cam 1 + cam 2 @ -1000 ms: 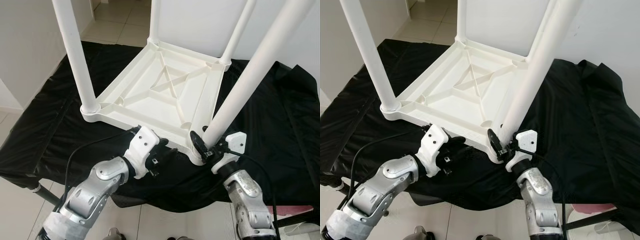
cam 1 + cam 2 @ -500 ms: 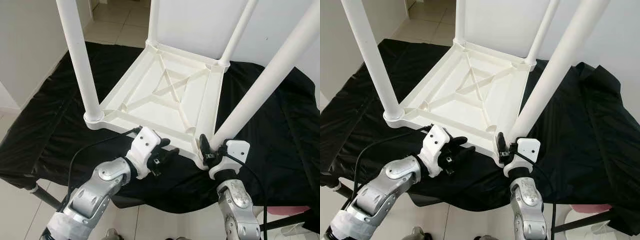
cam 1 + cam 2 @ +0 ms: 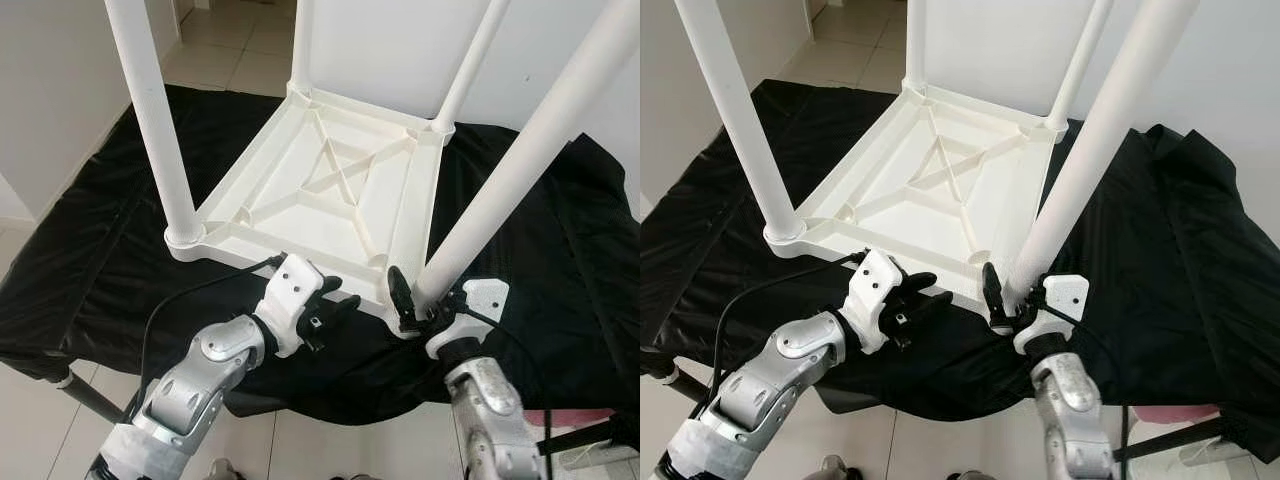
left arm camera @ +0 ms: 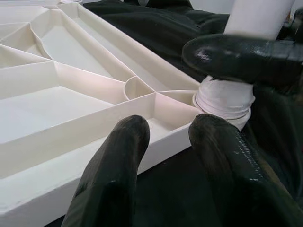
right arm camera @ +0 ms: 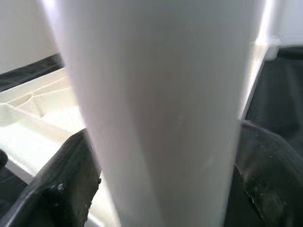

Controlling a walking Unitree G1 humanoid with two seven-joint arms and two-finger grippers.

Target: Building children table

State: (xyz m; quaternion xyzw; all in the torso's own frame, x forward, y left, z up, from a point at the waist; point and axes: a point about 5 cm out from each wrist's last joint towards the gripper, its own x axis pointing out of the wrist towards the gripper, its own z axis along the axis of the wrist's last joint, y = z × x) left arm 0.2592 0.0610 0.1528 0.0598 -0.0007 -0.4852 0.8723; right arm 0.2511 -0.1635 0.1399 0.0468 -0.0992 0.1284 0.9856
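A white plastic children's table (image 3: 330, 190) lies upside down on a black cloth (image 3: 90, 260). Its legs point up. My right gripper (image 3: 420, 300) is shut on the base of the near-right leg (image 3: 510, 170), where the leg meets the corner socket (image 4: 222, 97). In the right wrist view the leg (image 5: 156, 104) sits between the two black fingers (image 5: 61, 189). My left gripper (image 3: 335, 305) is open at the front rim of the tabletop, just left of that corner. Its fingers (image 4: 113, 175) rest over the rim without holding it. The near-left leg (image 3: 150, 120) and two far legs (image 3: 470, 60) stand upright.
The cloth drapes over a low stand whose near edge runs right under my arms. Tiled floor (image 3: 230, 55) lies beyond and below. White walls (image 3: 50, 90) stand left and behind. A black cable (image 3: 190, 295) loops along my left arm. Something pink (image 3: 585, 415) lies at the lower right.
My right forearm has swung a little around the base of the near-right leg while staying shut on it, and the leg's lean has shifted slightly. The left gripper has kept its place at the rim.
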